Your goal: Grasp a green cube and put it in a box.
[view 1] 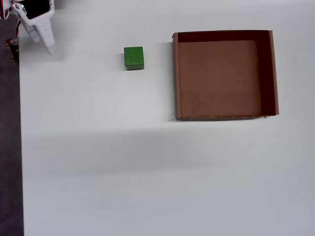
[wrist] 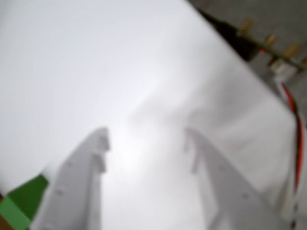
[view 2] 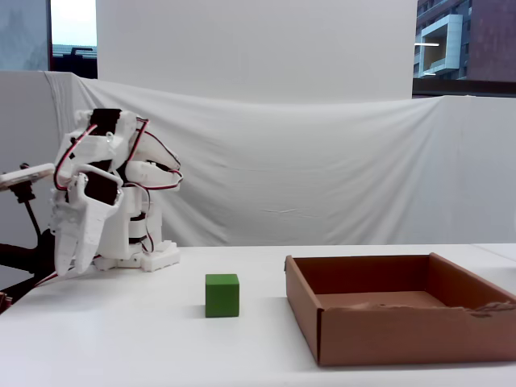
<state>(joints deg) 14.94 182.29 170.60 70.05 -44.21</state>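
Green cube sits alone on white table, left of cardboard box in overhead view, near it but apart. Box floor bare brown. White gripper rests on table's far-left corner, well clear of cube, pointing down. Wrist view, blurred: jaws spread, nothing between them, cube at lower-left edge.

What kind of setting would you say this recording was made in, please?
Probably an office or lab set up for robot practice: a white table with a white sheet hung behind it, windows onto city buildings above, and only the arm's gripper, a green cube and a cardboard box laid out.
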